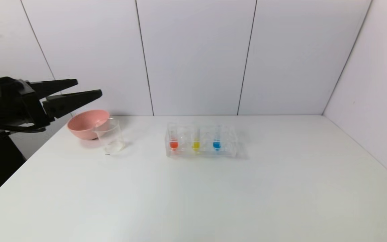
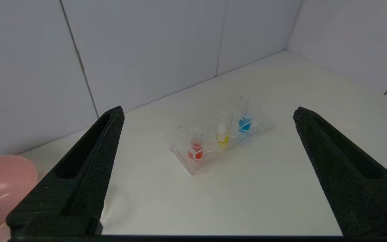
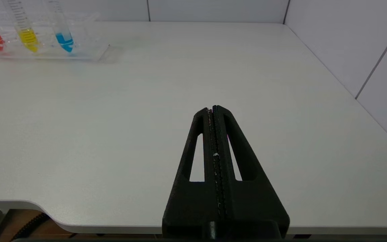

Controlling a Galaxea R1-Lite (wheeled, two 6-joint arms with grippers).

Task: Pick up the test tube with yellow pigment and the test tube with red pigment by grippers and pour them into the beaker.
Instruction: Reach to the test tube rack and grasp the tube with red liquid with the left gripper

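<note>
The test tube with red pigment [image 1: 173, 143] and the test tube with yellow pigment [image 1: 196, 144] stand upright in a clear rack [image 1: 228, 149] at the table's middle back. The beaker [image 1: 110, 136] sits left of the rack, in front of a pink bowl. My left gripper [image 1: 89, 88] hovers open and empty above the table's left edge, pointing toward the rack. In the left wrist view the red tube [image 2: 196, 149] and yellow tube [image 2: 223, 136] lie far ahead between its open fingers [image 2: 106, 151]. My right gripper [image 3: 212, 108] is shut and empty over the table's near right edge.
A tube with blue liquid [image 1: 216, 144] stands in the rack, right of the yellow one. The pink bowl [image 1: 84, 124] touches the beaker's back left. White walls close in the table's back and right side. The table's front half is bare.
</note>
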